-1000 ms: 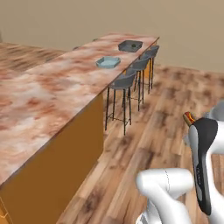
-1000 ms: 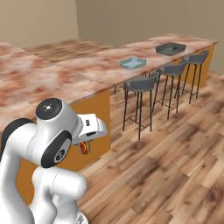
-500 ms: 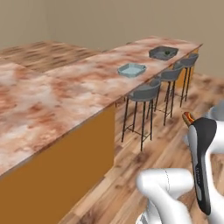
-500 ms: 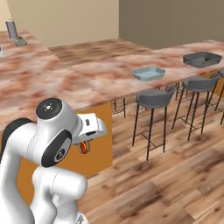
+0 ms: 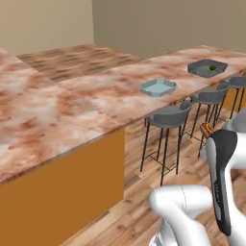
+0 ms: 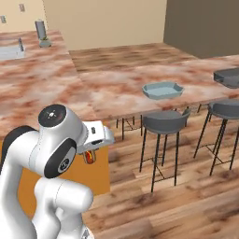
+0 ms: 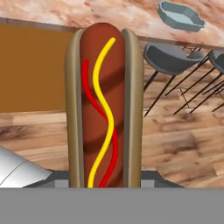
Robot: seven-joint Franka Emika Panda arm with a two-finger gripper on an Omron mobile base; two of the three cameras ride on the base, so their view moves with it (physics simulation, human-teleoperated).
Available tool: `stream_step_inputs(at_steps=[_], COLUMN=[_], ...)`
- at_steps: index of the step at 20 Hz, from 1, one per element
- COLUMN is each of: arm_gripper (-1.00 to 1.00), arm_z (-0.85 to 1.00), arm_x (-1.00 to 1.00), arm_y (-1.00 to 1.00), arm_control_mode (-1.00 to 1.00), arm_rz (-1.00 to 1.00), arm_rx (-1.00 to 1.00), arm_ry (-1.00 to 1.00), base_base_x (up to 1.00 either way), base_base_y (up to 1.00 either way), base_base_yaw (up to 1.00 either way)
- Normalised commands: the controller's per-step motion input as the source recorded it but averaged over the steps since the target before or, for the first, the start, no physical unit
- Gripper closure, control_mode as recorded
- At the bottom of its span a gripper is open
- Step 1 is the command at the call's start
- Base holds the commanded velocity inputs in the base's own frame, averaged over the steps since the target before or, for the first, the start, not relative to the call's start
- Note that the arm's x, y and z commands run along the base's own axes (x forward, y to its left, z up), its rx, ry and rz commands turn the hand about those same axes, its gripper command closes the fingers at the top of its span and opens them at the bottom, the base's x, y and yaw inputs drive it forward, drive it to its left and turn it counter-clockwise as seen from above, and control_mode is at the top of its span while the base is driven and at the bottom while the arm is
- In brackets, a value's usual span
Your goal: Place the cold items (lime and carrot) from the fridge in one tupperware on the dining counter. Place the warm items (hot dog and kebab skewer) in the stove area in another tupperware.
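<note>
The claw (image 7: 105, 183) grips a hot dog (image 7: 105, 105) between its jaws, held low beside the counter's orange side panel (image 6: 100, 170). The hand view shows its yellow and red sauce lines; no writing is readable anywhere. A light blue tupperware (image 6: 162, 89) sits near the dining counter (image 5: 72, 105) edge above grey stools (image 6: 163, 123). The left base view adds a dark tupperware (image 5: 207, 67) holding a lime (image 5: 212, 68). Open wood floor (image 6: 186, 200) lies ahead.

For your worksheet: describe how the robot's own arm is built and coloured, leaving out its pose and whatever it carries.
The arm is made of glossy white rounded shells joined by dark grey circular joint caps, one cap bearing a small white ring. In the left base view a long dark grey strip runs down a white link. No loose cables are visible.
</note>
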Motion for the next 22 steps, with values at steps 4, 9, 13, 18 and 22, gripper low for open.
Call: stream_step_inputs(at_steps=[4,9,13,18,22], arm_gripper=[1.0,1.0,1.0,1.0,1.0], arm_z=[0.0,0.0,0.0,0.0,0.0], arm_x=[0.0,0.0,0.0,0.0,0.0], arm_y=[0.0,0.0,0.0,0.0,0.0], arm_control_mode=[1.0,1.0,1.0,1.0,1.0], arm_rz=[0.0,0.0,0.0,0.0,0.0], arm_rx=[0.0,0.0,0.0,0.0,0.0], arm_ry=[0.0,0.0,0.0,0.0,0.0], base_base_x=[0.73,0.74,0.83,0.94,0.96], base_base_y=[-0.88,-0.89,-0.88,-0.86,-0.85], base_base_yaw=[0.39,0.39,0.36,0.35,0.36])
